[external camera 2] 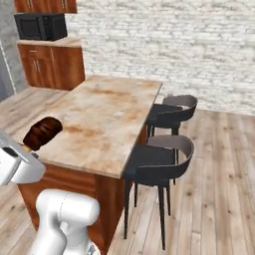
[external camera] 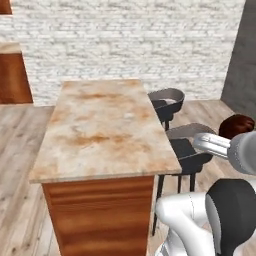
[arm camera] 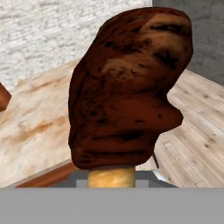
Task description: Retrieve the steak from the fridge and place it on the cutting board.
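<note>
The steak, a dark reddish-brown lump with a pale tan patch at its base, sits right in front of the hand camera. My gripper is shut on it and holds it in the air off the near corner of the island counter. From the left base view the steak pokes out beyond the hand at the right edge, beside the stools. The fingertips show on either side of the pale base. The fridge and the cutting board are out of view.
Two dark stools stand along the island's right side. Wooden cabinets with a black microwave line the far left. A white brick wall runs behind, and a dark grey panel stands at the right.
</note>
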Controlling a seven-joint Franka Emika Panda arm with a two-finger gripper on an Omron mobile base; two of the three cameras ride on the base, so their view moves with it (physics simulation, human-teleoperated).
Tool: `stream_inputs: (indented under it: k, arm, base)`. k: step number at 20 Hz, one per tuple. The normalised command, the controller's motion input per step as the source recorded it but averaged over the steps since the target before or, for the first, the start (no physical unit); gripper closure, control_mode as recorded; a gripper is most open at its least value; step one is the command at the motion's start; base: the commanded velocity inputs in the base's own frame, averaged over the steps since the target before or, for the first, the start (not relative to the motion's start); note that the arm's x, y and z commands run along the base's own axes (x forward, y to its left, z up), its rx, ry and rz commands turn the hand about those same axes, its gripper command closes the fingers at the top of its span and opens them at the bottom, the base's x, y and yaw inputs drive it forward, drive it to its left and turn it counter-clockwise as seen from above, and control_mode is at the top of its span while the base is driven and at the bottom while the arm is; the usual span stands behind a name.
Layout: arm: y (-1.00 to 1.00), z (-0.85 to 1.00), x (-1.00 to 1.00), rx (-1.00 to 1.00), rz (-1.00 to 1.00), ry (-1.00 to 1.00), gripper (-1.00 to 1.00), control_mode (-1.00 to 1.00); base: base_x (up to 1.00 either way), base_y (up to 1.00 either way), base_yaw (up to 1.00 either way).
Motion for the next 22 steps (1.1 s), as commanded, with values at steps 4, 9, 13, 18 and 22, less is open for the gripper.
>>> stream_inputs:
  k: [4, 9, 13, 18, 22]
  arm:
    - [0.0, 0.0, 0.0, 0.0, 0.0, 0.0, 1.0, 1.0]
    - [0.0, 0.0, 0.0, 0.0, 0.0, 0.0, 1.0, 1.0]
    - [0.0, 0.0, 0.0, 0.0, 0.0, 0.0, 1.0, 1.0]
    - [0.0, 0.0, 0.0, 0.0, 0.0, 0.0, 1.0, 1.0]
    - [0.0, 0.0, 0.0, 0.0, 0.0, 0.0, 1.0, 1.0]
  base:
    - [0.01, -0.01, -0.51]
    - [0.04, -0.01, -0.43]
    - [0.06, 0.0, -0.37]
    - [0.08, 0.0, -0.34]
    - [0.06, 0.21, -0.13]
